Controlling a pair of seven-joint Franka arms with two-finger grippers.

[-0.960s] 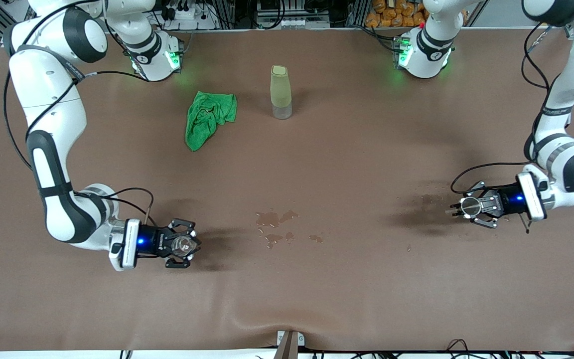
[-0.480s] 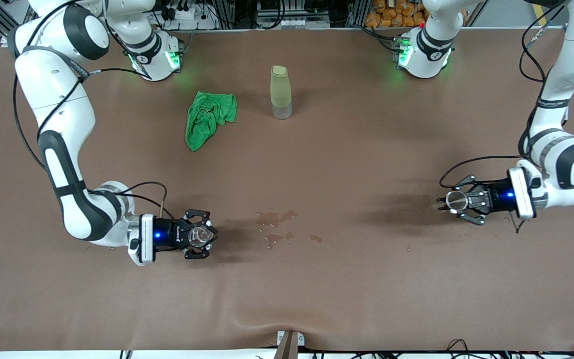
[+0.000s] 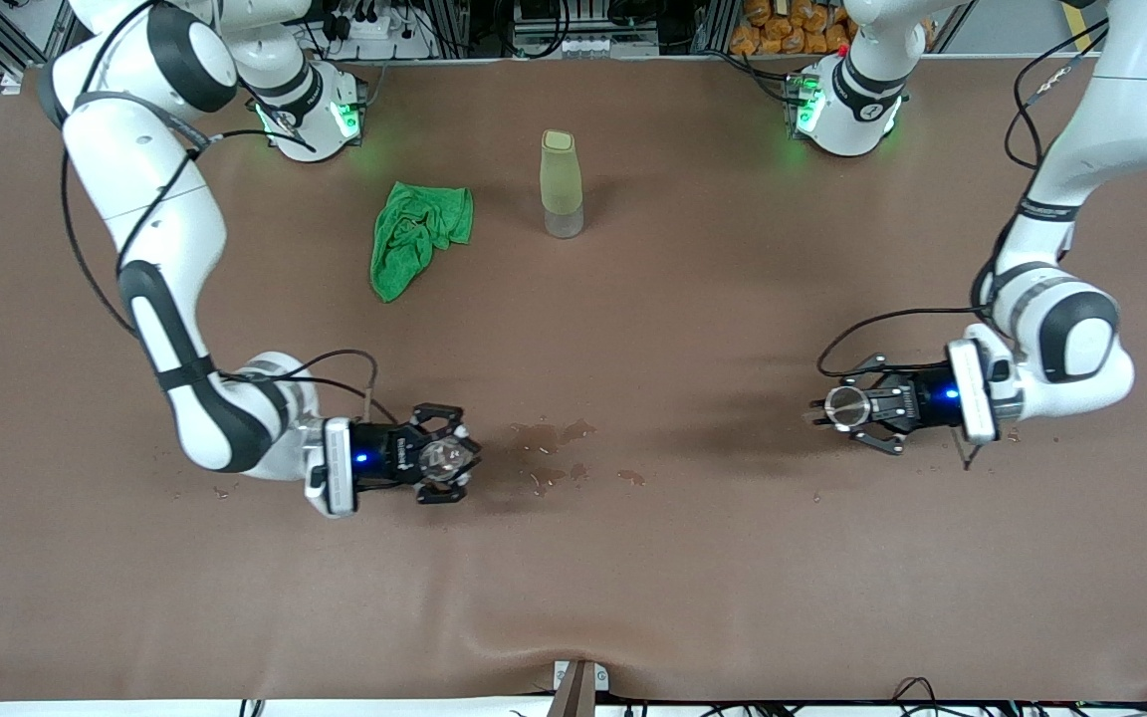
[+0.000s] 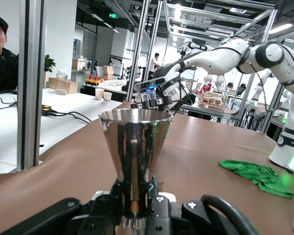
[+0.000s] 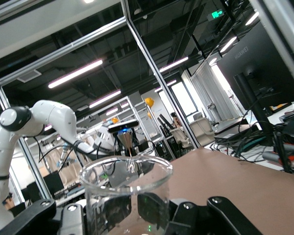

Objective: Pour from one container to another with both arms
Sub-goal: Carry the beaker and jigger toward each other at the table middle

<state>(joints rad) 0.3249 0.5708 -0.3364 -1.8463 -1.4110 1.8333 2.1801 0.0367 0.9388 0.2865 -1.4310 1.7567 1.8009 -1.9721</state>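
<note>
From the front, the right gripper pinches a clear glass upright over the table toward the right arm's end, just beside some wet spots. The left gripper pinches a metal cup over the left arm's end, well apart from the glass. A green cloth and a bottle sit untouched. The left wrist view shows the metal cup upright, clamped at its narrow base. The right wrist view shows the glass upright. Both containers seem picked up; meeting and pouring are likely left.
</note>
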